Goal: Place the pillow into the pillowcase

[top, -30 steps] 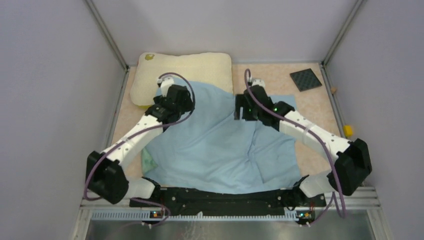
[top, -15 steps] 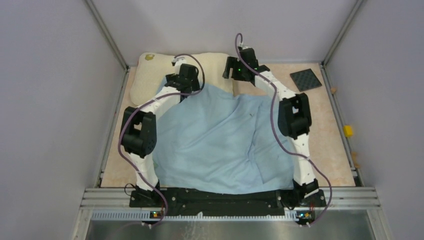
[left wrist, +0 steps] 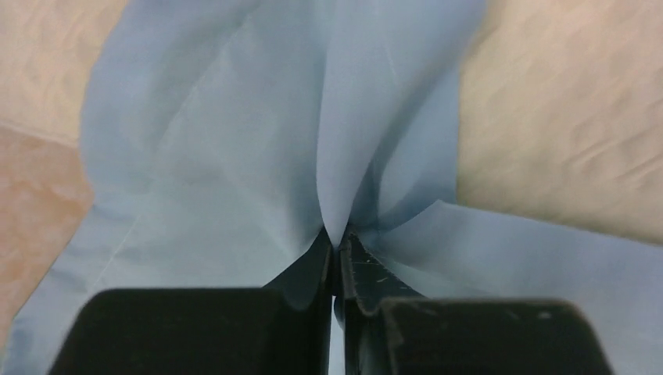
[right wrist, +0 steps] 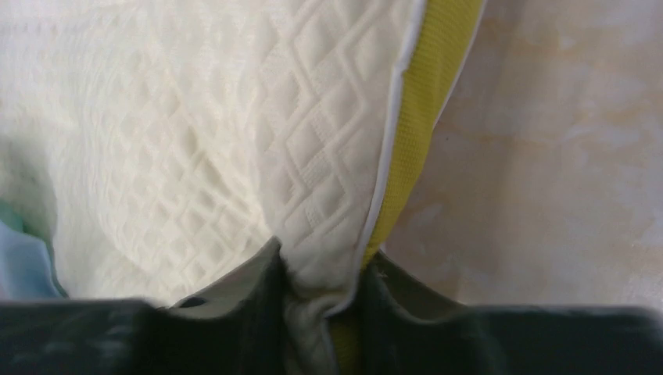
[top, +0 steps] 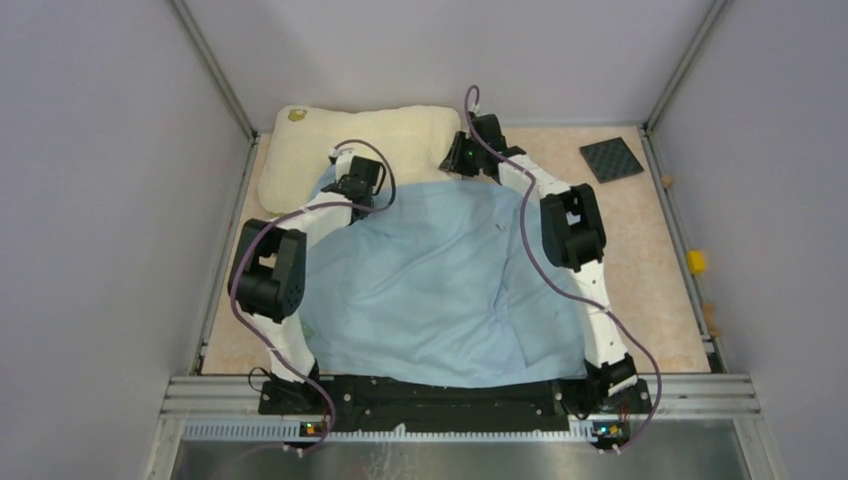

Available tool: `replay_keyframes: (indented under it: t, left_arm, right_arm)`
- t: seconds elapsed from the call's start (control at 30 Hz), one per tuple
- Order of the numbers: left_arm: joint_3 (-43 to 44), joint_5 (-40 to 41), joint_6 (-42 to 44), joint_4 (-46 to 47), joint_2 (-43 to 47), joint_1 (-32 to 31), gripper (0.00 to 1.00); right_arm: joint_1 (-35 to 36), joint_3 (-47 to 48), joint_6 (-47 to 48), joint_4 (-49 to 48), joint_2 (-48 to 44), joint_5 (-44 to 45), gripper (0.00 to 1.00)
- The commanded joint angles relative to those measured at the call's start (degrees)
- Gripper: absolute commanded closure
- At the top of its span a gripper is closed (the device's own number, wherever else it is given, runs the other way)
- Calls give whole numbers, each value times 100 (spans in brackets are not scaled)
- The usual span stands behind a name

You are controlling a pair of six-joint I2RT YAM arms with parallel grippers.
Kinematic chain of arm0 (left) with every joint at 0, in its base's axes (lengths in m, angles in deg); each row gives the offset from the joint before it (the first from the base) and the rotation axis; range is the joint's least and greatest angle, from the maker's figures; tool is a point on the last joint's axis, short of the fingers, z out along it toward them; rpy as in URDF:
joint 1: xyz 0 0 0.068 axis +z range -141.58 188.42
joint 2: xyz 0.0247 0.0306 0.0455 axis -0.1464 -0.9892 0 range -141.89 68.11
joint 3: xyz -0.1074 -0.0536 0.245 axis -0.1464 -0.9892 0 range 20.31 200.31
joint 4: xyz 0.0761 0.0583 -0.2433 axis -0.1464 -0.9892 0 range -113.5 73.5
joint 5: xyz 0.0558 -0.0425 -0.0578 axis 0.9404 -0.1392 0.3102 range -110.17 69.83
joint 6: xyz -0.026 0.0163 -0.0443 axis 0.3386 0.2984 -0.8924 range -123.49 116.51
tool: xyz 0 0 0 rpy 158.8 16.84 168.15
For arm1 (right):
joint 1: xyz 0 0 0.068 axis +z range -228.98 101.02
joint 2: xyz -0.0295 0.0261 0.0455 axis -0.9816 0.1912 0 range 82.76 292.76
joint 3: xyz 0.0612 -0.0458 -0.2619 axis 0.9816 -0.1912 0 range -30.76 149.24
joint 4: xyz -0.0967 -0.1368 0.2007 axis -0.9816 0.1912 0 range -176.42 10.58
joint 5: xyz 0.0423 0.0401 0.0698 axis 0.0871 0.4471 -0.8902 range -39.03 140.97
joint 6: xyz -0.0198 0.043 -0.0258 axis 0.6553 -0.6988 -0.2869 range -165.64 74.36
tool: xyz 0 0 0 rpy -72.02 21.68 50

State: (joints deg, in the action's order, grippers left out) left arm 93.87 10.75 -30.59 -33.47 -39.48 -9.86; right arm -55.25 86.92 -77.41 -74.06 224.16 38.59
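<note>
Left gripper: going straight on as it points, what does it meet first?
Probably more pillowcase: the left gripper pinches its fold, which runs straight ahead. The pillow lies off to the right.

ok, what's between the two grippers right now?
In the top view, a stretch of the pillow, with the pillowcase edge lapping over its near side. The left gripper pinches the pillowcase, the right gripper the pillow's edge.

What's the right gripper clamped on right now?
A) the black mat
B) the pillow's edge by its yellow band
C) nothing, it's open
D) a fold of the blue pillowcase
B: the right wrist view shows the right gripper pinching the pillow beside its yellow band.
</note>
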Motion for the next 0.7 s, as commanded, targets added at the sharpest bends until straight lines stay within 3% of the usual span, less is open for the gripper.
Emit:
replay_keyframes:
  t: [0.0,0.03,0.27,0.67]
  left_arm:
    - [-735,111,-421,-393,906,97,94]
    - [-923,42,-514,-410,1092,98,96]
    - [-1982,-448,-931,70,1649,106,100]
    - [-1819,-440,-1332,195,1219,383,100]
  right_arm:
    - [62,232,-238,-75,-241,-226,90]
    - [70,454,-250,42,-237,-173,100]
    - [255,2248,-209,774,-399,605,100]
    - [381,2802,-100,179,-1390,1596,100]
